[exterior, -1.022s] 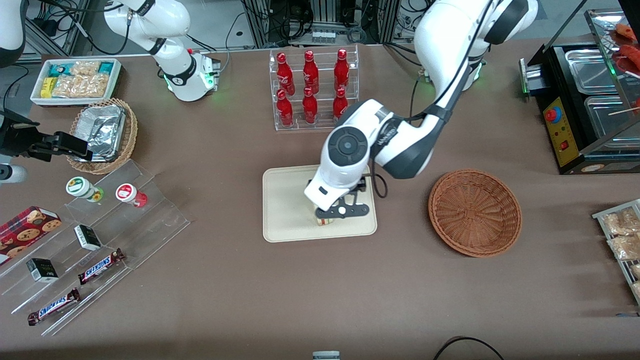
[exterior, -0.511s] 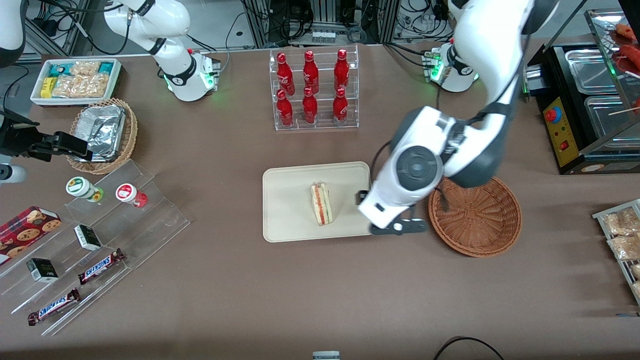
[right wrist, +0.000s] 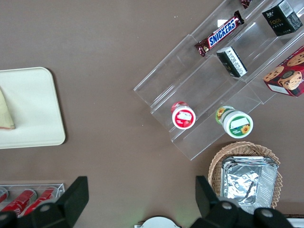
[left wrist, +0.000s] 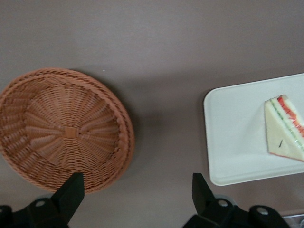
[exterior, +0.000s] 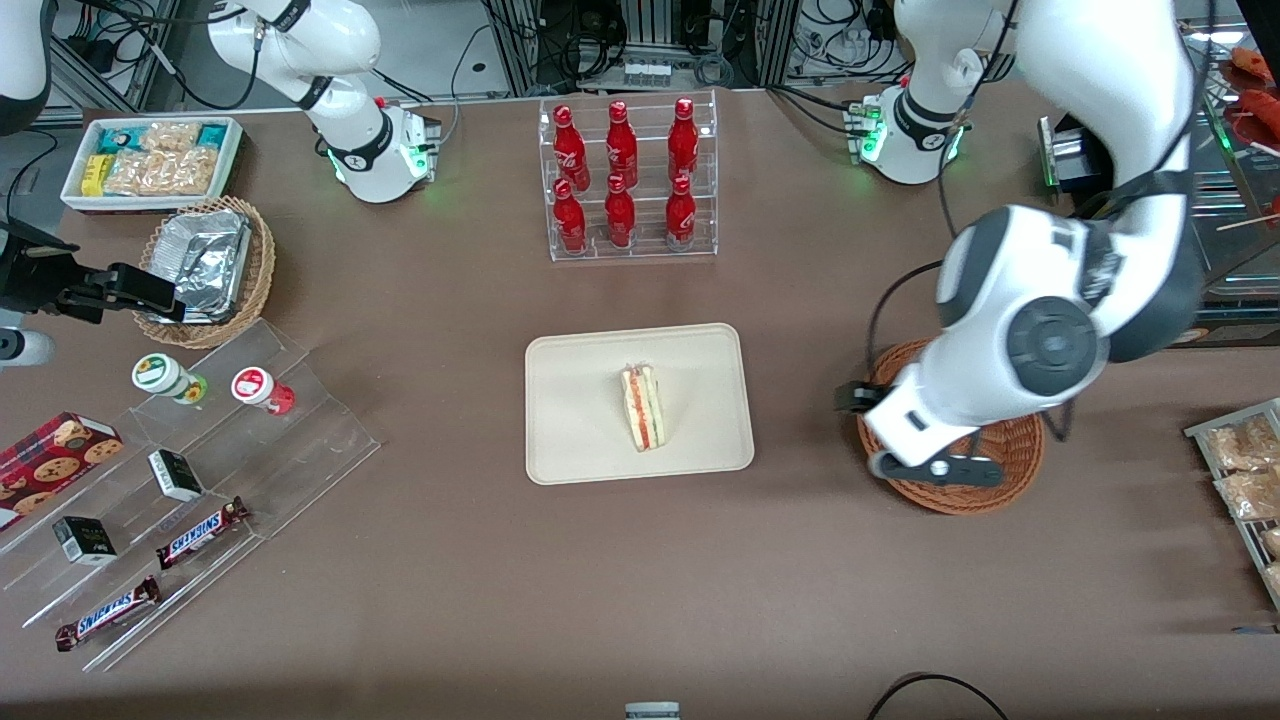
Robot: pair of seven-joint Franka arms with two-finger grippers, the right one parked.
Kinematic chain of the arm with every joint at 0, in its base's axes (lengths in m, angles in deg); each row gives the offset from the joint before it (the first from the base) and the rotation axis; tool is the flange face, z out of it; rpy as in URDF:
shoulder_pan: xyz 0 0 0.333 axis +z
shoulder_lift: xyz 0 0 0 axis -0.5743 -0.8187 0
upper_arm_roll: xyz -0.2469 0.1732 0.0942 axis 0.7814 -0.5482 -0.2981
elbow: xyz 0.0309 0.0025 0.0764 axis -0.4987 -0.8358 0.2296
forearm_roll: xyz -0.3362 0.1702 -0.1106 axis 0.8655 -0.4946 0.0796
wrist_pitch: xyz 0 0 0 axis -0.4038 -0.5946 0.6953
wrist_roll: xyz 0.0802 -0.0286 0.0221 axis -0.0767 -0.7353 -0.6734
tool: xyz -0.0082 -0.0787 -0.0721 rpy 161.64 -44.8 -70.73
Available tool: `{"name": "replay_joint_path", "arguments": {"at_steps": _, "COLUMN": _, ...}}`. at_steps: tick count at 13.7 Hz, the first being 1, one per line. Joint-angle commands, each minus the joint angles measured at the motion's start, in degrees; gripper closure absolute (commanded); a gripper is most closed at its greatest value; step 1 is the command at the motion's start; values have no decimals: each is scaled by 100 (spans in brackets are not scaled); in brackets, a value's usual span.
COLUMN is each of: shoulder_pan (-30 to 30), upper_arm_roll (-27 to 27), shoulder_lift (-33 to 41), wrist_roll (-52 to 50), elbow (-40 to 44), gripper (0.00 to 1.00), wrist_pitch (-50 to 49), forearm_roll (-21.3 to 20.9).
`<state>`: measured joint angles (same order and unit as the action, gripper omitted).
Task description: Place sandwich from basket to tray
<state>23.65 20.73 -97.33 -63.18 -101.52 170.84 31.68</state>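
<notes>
Now the claw (exterior: 935, 468) hangs above the basket (left wrist: 64, 129), fingers (left wrist: 71, 192) spread wide, holding nothing. Sandwich (exterior: 645, 408) lies on the tray (exterior: 570, 440), well apart toward the parked arm. Placement looks done; next likely only retreat.

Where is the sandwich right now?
The sandwich lies on the tray near its middle, apart from the empty basket, above which the open gripper hovers.

woven wicker basket (exterior: 1010, 455), matt plastic tray (exterior: 580, 400)
</notes>
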Motion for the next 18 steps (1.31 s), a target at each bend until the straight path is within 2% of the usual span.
{"name": "replay_joint_path", "arguments": {"at_steps": 1, "shoulder_pan": 347, "upper_arm_roll": 48, "shoulder_lift": 769, "wrist_roll": 554, "elbow": -799, "gripper": 0, "wrist_pitch": -38, "forearm_roll": -16}}
{"name": "replay_joint_path", "arguments": {"at_steps": 4, "shoulder_pan": 682, "upper_arm_roll": 48, "shoulder_lift": 1515, "wrist_roll": 1170, "elbow": -1528, "gripper": 0, "wrist_pitch": -125, "forearm_roll": -16}}
{"name": "replay_joint_path", "arguments": {"at_steps": 6, "shoulder_pan": 797, "upper_arm_roll": 48, "shoulder_lift": 1947, "wrist_roll": 1180, "elbow": -1943, "gripper": 0, "wrist_pitch": -134, "forearm_roll": -16}}
{"name": "replay_joint_path", "arguments": {"at_steps": 8, "shoulder_pan": 1182, "upper_arm_roll": 249, "shoulder_lift": 2325, "wrist_roll": 1180, "elbow": -2207, "gripper": 0, "wrist_pitch": -309, "forearm_roll": -16}}
{"name": "replay_joint_path", "arguments": {"at_steps": 12, "shoulder_pan": 1377, "upper_arm_roll": 251, "shoulder_lift": 2651, "wrist_roll": 1189, "elbow": -2094, "gripper": 0, "wrist_pitch": -942, "forearm_roll": -7}}
{"name": "replay_joint_path", "arguments": {"at_steps": 18, "shoulder_pan": 1377, "upper_arm_roll": 48, "shoulder_lift": 2670, "wrist_roll": 1189, "elbow": -1567, "gripper": 0, "wrist_pitch": -1496, "forearm_roll": 11}}
